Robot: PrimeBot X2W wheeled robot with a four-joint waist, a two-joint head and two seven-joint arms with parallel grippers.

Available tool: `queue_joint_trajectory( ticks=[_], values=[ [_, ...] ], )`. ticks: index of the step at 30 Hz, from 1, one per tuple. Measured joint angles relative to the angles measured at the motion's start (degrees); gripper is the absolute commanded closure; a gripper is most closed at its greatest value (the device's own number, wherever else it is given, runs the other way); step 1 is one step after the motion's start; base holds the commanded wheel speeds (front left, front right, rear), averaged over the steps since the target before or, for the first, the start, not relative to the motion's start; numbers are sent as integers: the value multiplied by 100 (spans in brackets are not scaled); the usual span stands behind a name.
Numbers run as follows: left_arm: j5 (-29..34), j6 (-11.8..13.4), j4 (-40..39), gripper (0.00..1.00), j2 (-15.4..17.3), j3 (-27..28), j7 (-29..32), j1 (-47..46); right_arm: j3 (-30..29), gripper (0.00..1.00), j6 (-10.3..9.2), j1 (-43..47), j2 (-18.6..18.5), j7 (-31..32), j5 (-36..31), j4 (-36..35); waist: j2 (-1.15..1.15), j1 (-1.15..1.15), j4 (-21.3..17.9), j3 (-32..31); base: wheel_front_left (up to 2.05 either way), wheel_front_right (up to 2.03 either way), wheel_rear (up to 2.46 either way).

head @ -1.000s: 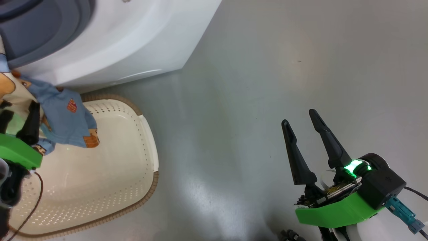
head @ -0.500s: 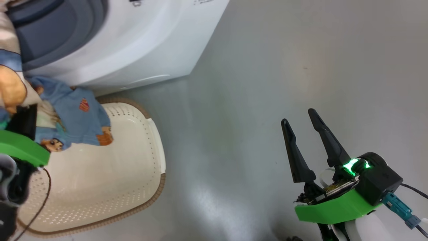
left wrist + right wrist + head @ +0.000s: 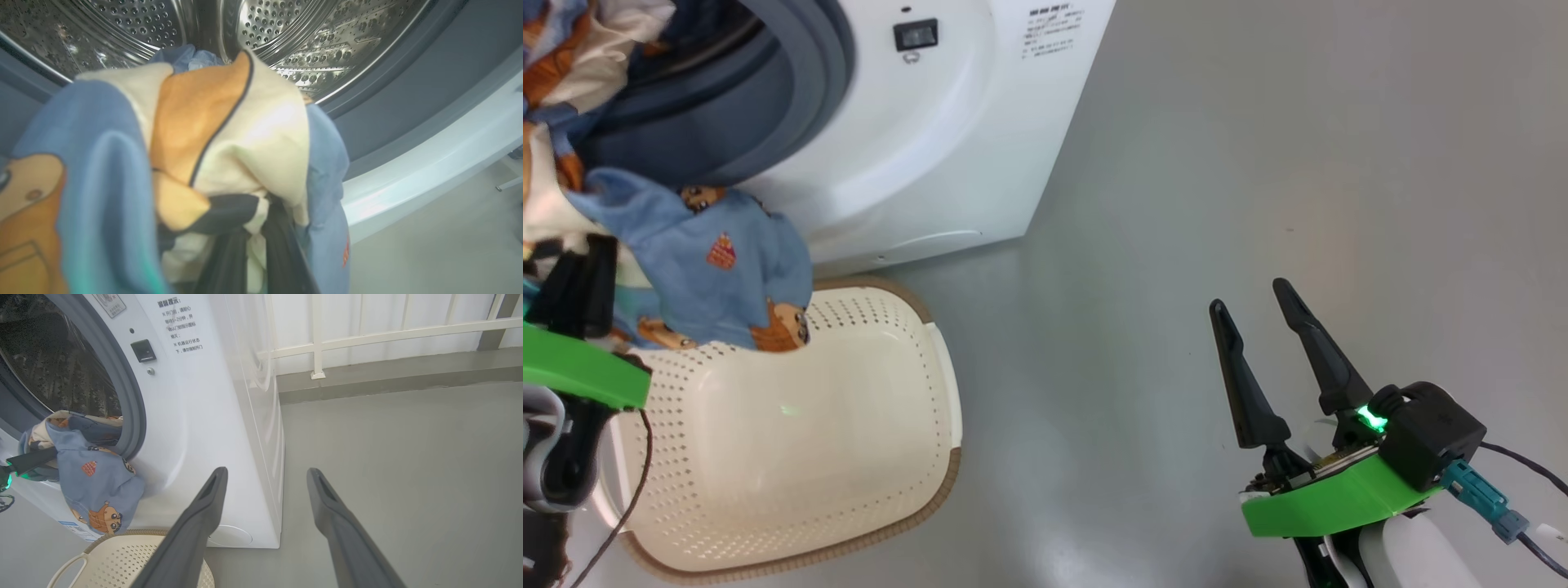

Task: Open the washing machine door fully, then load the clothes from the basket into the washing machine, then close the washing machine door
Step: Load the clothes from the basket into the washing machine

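Left claw (image 3: 572,282): clenched on clothes (image 3: 719,269), upper left
Handling: likely soft, floppy; pinch a bunched fold
Right claw (image 3: 1250,294): released

The left gripper (image 3: 254,239) has its fingertips buried in the clothes (image 3: 229,134), which are bunched so close to the wrist lens that their print smears. In the head view, the washing machine (image 3: 947,147) opening runs off the top-left corner. Its label text (image 3: 1052,33) is too small to read, and the basket (image 3: 931,457) is partly hidden behind the left gripper.
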Motion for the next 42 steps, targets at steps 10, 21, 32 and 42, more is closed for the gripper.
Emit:
queue_joint_trajectory(
  ticks=[10,21,32,42],
  values=[
    [145,0,-315,100,241,14,5,-617,57,0,0,2,-1,0,186,-18,0,1,-8,-31,0,0,0],
    [447,-1,267,100,697,-368,704,-2334,255,0,0,122,0,0,204,-435,0,1,-412,521,0,0,0],
    [782,-1,256,100,1012,16,85,-3600,442,0,0,359,9,0,281,-775,0,2,-933,1084,0,0,0],
    [657,-1,762,0,969,-227,626,-3477,528,0,0,356,18,0,303,-739,0,1,-992,1184,0,0,0]
  ],
)
